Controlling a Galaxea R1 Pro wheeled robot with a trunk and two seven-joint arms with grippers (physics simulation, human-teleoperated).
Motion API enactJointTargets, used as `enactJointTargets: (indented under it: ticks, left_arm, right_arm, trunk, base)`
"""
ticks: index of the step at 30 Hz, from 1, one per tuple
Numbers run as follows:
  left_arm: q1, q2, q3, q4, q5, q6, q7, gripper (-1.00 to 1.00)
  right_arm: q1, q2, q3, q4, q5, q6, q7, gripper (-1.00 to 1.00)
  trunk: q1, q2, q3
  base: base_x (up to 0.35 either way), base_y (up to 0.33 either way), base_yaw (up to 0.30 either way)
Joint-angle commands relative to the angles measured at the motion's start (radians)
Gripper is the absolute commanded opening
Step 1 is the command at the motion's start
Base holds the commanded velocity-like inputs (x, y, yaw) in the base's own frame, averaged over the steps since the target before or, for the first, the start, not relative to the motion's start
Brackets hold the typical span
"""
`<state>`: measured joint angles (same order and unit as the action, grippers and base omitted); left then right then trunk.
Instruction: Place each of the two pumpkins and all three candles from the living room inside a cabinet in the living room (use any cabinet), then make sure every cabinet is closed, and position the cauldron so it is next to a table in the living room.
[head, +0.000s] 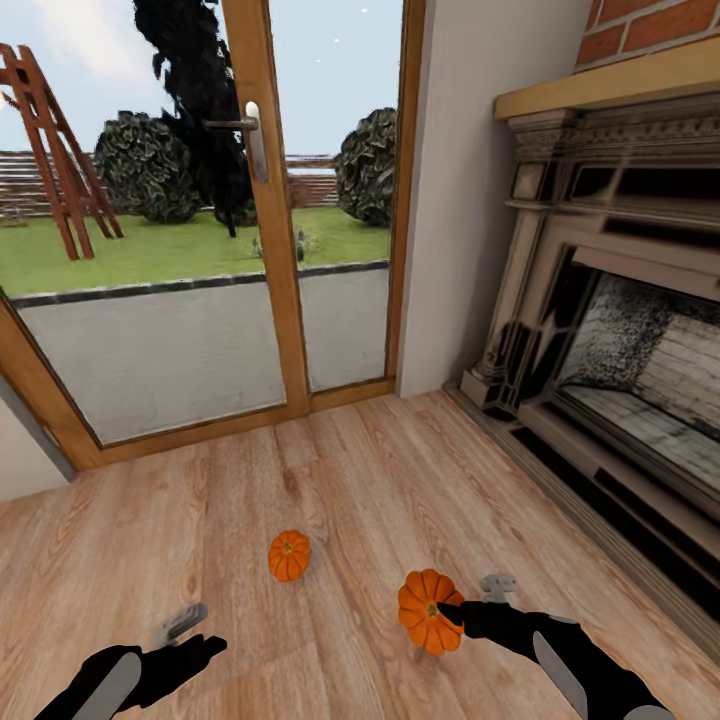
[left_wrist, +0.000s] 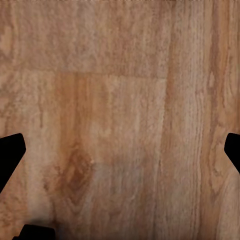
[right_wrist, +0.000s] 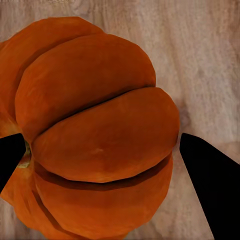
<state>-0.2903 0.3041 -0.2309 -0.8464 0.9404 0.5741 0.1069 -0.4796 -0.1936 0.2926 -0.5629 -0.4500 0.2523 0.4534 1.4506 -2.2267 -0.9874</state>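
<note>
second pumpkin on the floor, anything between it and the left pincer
Nothing visible does. The far pumpkin sits alone on bare wood floor, ahead and to the right of the open left pincer. The other pumpkin is off to the side at the right pincer.

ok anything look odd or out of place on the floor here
Yes: two pumpkins are by the glass door, one on the wood floor and one held up off it. One lies loose, stem up; the other sits between the right hand's fingers. Nothing looks spilled or damaged.
</note>
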Motion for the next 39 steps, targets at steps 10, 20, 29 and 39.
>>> enactJointTargets:
  ticks: [10,20,29,39]
  left_arm:
    - [-0.001,0.002,-0.003,-0.002,0.011,0.001,0.01,1.0]
    - [0.0,0.001,-0.003,-0.002,0.011,0.001,0.01,1.0]
    - [0.0,0.002,-0.002,-0.002,0.013,0.001,0.008,1.0]
    - [-0.001,0.021,0.075,0.094,0.014,0.003,-0.303,1.0]
  right_arm:
    - [-0.001,-0.001,0.005,-0.002,-0.01,0.005,-0.005,-1.0]
    - [-0.001,-0.001,0.006,-0.002,-0.01,0.005,-0.005,-1.0]
    - [-0.001,-0.001,0.005,-0.001,-0.01,0.005,-0.004,-1.0]
    - [-0.001,-0.001,0.005,-0.001,-0.01,0.005,-0.004,-1.0]
  trunk:
    - [0.0,0.0,-0.001]
    - [0.0,0.0,-0.001]
    - [0.0,0.0,-0.001]
    - [0.0,0.0,-0.001]
  base:
    - [0.193,-0.002,0.0]
    - [0.22,0.0,0.0]
    - [0.183,0.029,0.0]
    - [0.073,0.004,0.0]
